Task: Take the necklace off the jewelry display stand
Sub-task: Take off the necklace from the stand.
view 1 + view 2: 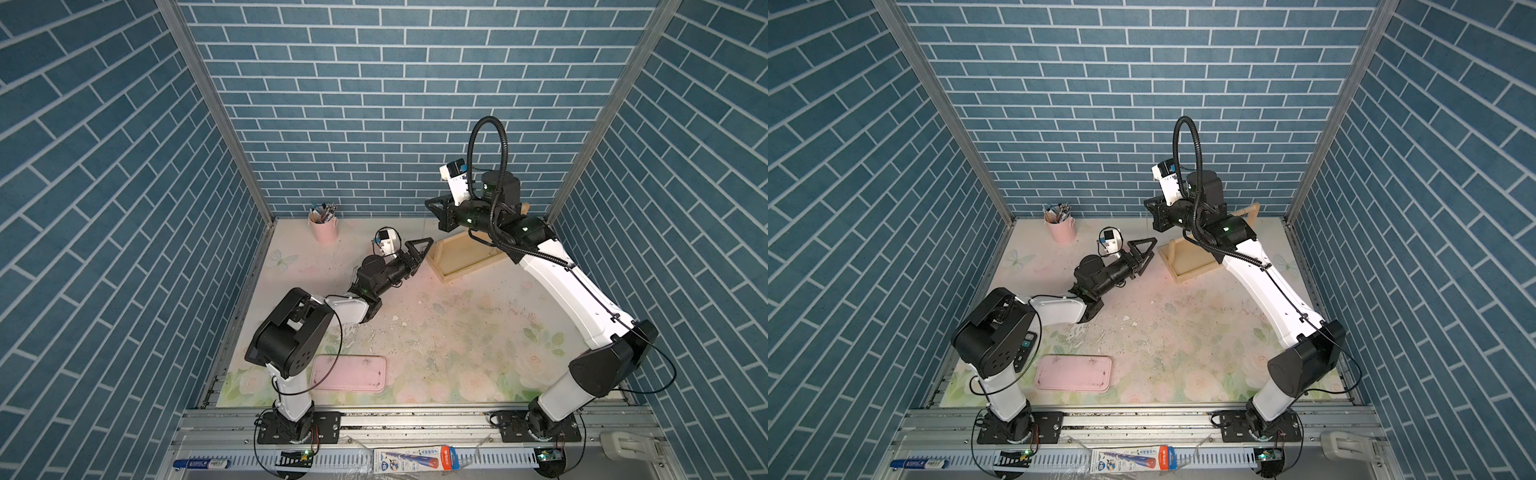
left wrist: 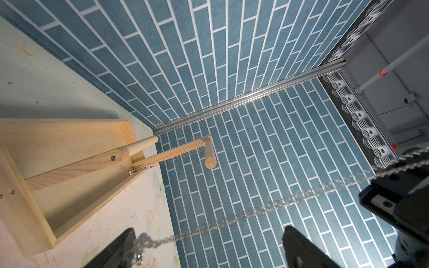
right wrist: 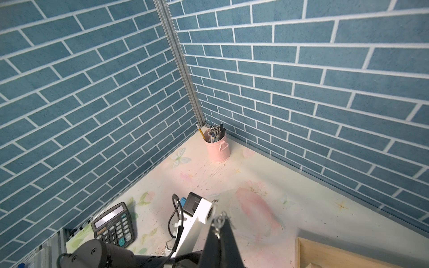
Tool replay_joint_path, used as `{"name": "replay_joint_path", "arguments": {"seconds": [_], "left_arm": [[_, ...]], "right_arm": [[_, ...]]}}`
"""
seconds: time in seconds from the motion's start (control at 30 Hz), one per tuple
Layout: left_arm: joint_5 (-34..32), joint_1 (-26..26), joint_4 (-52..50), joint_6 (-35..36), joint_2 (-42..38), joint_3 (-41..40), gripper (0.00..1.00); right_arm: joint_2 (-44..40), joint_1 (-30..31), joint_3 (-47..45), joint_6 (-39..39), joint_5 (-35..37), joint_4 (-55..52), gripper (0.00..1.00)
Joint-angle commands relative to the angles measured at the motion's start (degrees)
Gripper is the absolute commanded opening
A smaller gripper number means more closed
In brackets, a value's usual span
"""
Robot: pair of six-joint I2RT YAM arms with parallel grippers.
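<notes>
Your right pincer point(image 3: 219, 228) is clamped on the necklace point(image 2: 255, 208) and raised above one end of the stand point(image 2: 58, 139), evidently to lift it clear of the bar point(image 2: 210, 153). Your left pincer point(image 2: 209, 232) stands wide beside the stand, the hanging necklace crossing its gap, likely to steady it. Note a fine strand point(image 2: 139, 168) along a stand post point(image 2: 171, 152); I cannot tell whether it is the same necklace.

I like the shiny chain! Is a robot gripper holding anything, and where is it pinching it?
The right gripper is shut on the necklace, pinching the chain with its tips. The left gripper is open, holding nothing.
</notes>
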Motion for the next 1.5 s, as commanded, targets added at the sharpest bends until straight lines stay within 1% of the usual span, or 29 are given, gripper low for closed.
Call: {"name": "replay_joint_path", "arguments": {"seconds": [0.0, 0.67, 1.47], "left_arm": [[0.38, -0.31, 1.73, 0.46, 0.72, 0.23, 0.99], [1.16, -0.28, 2.23, 0.82, 0.45, 0.40, 0.99], [2.15, -0.40, 1.14, 0.79, 1.59, 0.23, 0.99]], "right_arm": [[-0.22, 0.35, 0.54, 0.08, 0.44, 0.38, 0.00], [-1.92, 0.52, -2.71, 0.37, 2.47, 1.13, 0.00], [-4.11, 0.61, -3.42, 0.31, 2.96, 1.07, 0.00]]}}
